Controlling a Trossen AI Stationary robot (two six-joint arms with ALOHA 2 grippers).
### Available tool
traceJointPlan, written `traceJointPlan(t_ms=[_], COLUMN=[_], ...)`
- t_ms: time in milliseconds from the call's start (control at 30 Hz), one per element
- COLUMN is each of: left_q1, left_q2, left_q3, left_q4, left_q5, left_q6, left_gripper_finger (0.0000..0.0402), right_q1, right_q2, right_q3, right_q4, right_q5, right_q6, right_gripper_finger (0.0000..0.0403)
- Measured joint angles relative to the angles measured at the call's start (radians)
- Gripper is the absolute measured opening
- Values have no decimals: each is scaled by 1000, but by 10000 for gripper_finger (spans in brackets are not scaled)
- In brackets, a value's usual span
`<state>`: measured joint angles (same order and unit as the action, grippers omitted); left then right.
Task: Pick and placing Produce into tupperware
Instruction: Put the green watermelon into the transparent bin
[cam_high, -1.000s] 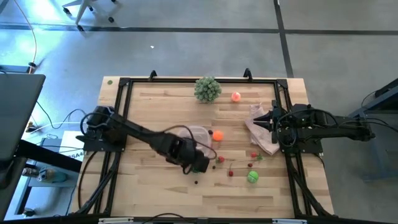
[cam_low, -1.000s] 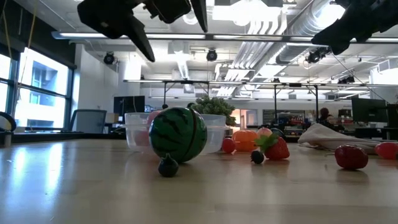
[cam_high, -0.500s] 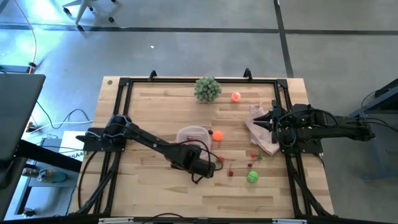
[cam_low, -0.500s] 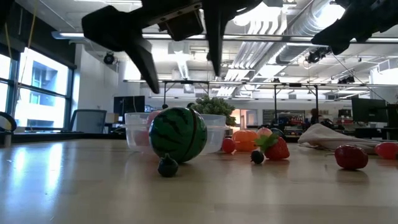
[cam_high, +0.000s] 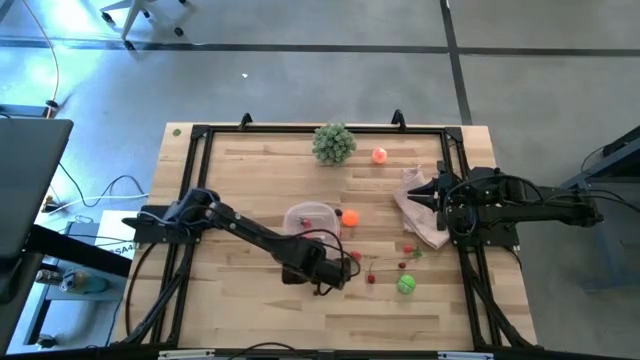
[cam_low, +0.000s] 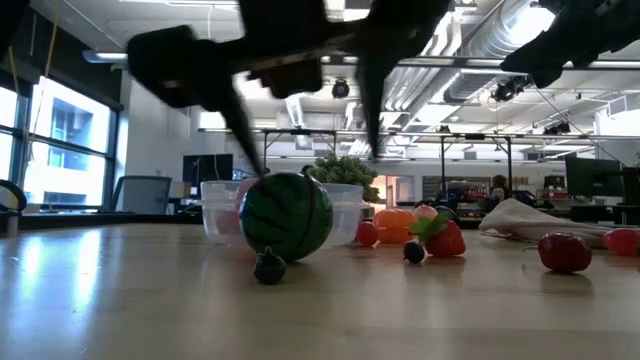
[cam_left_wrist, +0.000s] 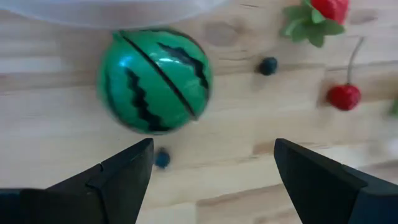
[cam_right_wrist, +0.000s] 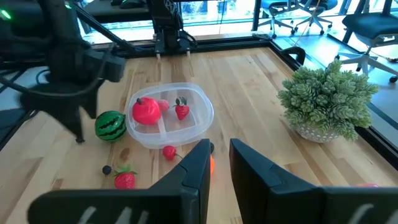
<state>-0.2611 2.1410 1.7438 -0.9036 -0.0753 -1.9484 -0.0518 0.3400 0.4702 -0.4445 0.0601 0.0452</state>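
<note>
Your left claw (cam_left_wrist: 208, 165) hung over the table's (cam_high: 250, 310) near middle with its fingers (cam_left_wrist: 127, 171) spread wide and nothing between them. The melon (cam_left_wrist: 154, 81), a green ball with dark wavy stripes and a seam across it, lay just ahead of the fingertips, not yet between them. From the low view the two dark fingers came down on either side of and above the melon (cam_low: 286, 216), apart from it. A tiny dark berry (cam_left_wrist: 162, 158) sat on the wood close to the left finger, and another dark berry (cam_left_wrist: 268, 65) lay off to the melon's other side, near a red cherry (cam_left_wrist: 344, 96) on a thin stem and a leafy strawberry (cam_left_wrist: 316, 15).

The tub (cam_right_wrist: 171, 115) stood just behind the melon, almost touching it: clear, rounded-square, split into compartments, already holding a pink-red ball (cam_right_wrist: 146, 111) and a small strawberry (cam_right_wrist: 181, 110). An orange ball (cam_high: 349, 216) lay just beside the tub (cam_high: 310, 216) on the far side from your arm.

Your right claw (cam_right_wrist: 219, 152) waited at the right edge of the table, fingers nearly together and holding nothing, above the pale bag (cam_high: 420, 212). The bushy plant (cam_high: 333, 143) stood at the far edge.
</note>
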Motion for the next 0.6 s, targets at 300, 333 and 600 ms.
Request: traceJointPlan(t_ms=[300, 333, 600], left_q1=[28, 29, 32], left_q2=[13, 13, 19], left_q3=[-2, -2, -2], left_q4=[-42, -49, -57], left_q5=[29, 31, 31], left_q6=[-90, -97, -100], left_gripper_finger=[321, 321, 321], right_q1=[0, 0, 0], right_q2=[1, 1, 1], right_q3=[0, 0, 0], right_q4=[0, 0, 0], right_q5=[0, 0, 0], right_q6=[0, 0, 0], right_gripper_finger=[52, 52, 52])
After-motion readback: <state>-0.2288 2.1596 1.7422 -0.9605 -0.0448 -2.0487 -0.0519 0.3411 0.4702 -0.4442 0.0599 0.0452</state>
